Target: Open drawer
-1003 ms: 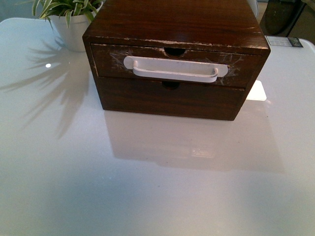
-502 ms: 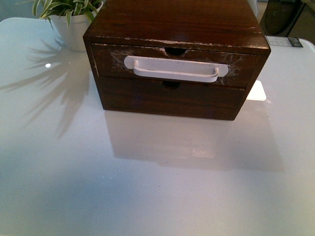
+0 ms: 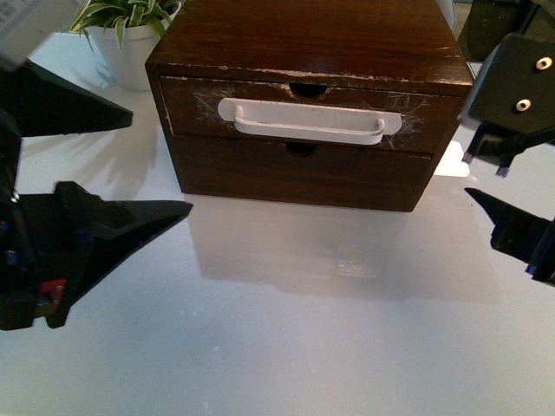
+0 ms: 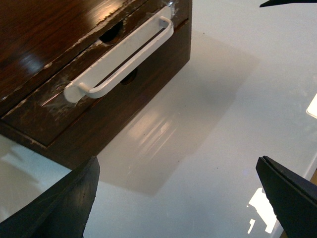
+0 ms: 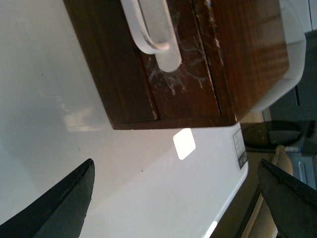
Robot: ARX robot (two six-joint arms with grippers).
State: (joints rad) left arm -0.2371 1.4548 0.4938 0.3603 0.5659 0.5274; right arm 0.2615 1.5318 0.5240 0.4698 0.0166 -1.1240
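Observation:
The drawer (image 3: pixel 192 111) is the upper one in a dark brown wooden box (image 3: pixel 312 35), with a wide white bar handle (image 3: pixel 308 121), whitish scratches and a half-round notch in its top edge. It sits flush in the box. My left gripper (image 3: pixel 160 160) is open and empty, left of the box and nearer to me. My right gripper (image 3: pixel 468 173) is open and empty, by the box's right front corner. In the left wrist view the drawer (image 4: pixel 44 106) and handle (image 4: pixel 124 54) lie beyond the open gripper (image 4: pixel 178 161). In the right wrist view the drawer's scratched end (image 5: pixel 183 94) and handle end (image 5: pixel 148 29) lie beyond the open gripper (image 5: pixel 176 163).
A plain handleless drawer front (image 3: pixel 295 178) sits under the task drawer. The box stands on a glossy white table (image 3: pixel 286 329). A white pot with a green plant (image 3: pixel 126 52) stands at the back left. The table's right edge (image 5: pixel 233 193) is near my right gripper.
Both grippers have come into the front view, the left from the left side and the right from the right side. The drawer and box have not moved.

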